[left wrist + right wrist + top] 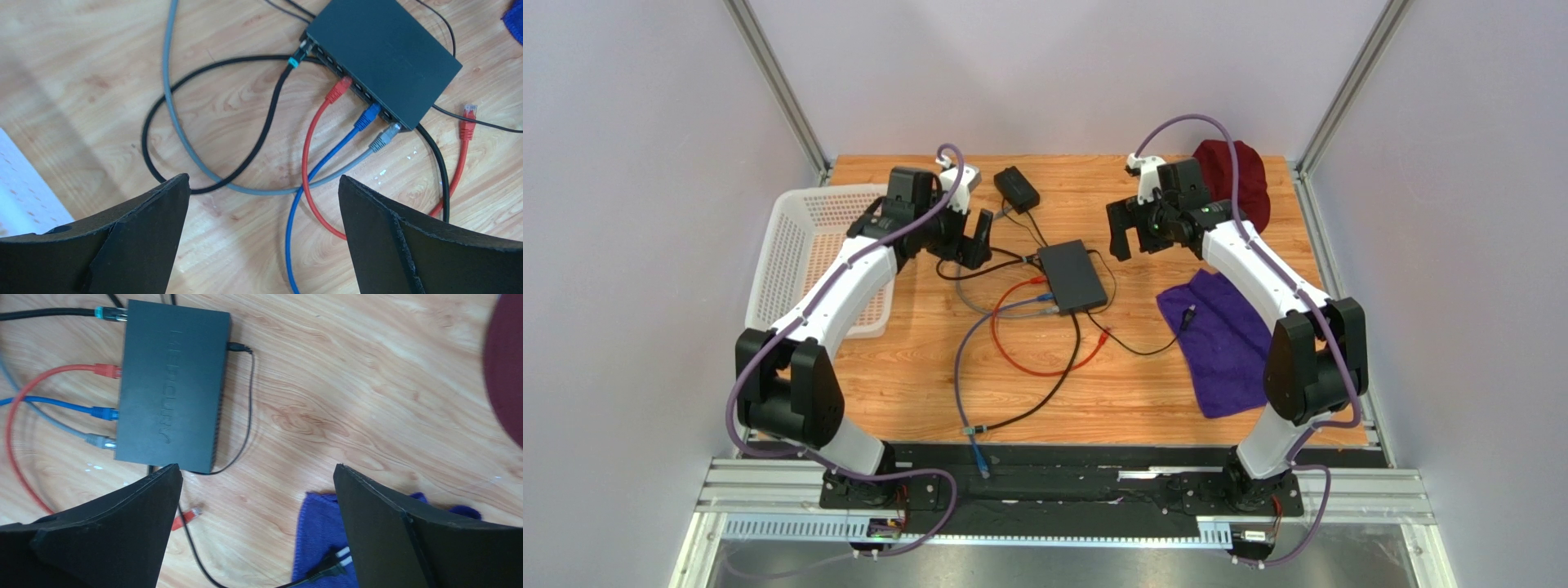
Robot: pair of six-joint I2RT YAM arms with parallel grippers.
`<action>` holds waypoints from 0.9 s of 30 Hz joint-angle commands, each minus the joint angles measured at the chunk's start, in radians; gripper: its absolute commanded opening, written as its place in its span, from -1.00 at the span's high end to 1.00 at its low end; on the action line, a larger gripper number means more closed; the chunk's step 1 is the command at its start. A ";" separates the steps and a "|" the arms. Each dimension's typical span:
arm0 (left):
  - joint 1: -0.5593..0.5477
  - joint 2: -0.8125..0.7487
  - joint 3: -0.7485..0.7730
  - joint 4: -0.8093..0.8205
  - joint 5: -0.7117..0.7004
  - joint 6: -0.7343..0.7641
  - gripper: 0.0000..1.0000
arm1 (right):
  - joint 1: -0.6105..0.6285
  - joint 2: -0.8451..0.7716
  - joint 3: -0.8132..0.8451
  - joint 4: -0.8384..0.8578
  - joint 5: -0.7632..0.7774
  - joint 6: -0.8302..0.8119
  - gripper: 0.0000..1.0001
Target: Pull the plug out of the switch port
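- Switch (pixel 1071 276): thin, flat, matte-black rectangular box with faint raised lettering on top. It lies flat near the middle of the table (pixel 916 380), turned at a slant to the table's edges.
- Port row (pixel 365 90): runs along one long edge of the switch, the edge on the left arm's side.
- Black plug (pixel 294 60): has a teal band and is seated at one end of the row.
- Red plug (pixel 338 90): seated further along the row.
- Blue plug (pixel 368 115): seated beside the red plug.
- Grey plug (pixel 384 139): seated next to the blue plug, near the row's other end.

Top view looks down from the near side; both wrist views, seemingly closer, share the switch (pixel 383 58).
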 commanded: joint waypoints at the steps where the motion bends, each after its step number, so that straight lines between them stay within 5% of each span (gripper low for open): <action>1: -0.004 0.055 0.171 -0.267 0.004 0.074 -0.98 | 0.006 0.024 0.088 0.036 -0.114 0.117 -1.00; 9: -0.004 -0.023 0.052 -0.163 0.050 -0.224 -0.91 | 0.036 -0.052 0.038 -0.003 -0.216 0.006 -0.92; 20: -0.004 0.026 -0.030 -0.035 0.140 -0.270 -0.61 | 0.036 0.095 0.005 0.031 -0.220 0.135 -0.67; 24: -0.002 0.070 -0.024 -0.033 0.258 -0.134 0.03 | 0.036 0.211 0.053 0.074 -0.199 0.167 -0.44; 27: -0.004 0.098 -0.030 -0.036 0.381 -0.131 0.09 | 0.036 0.262 0.062 0.114 -0.176 0.198 -0.35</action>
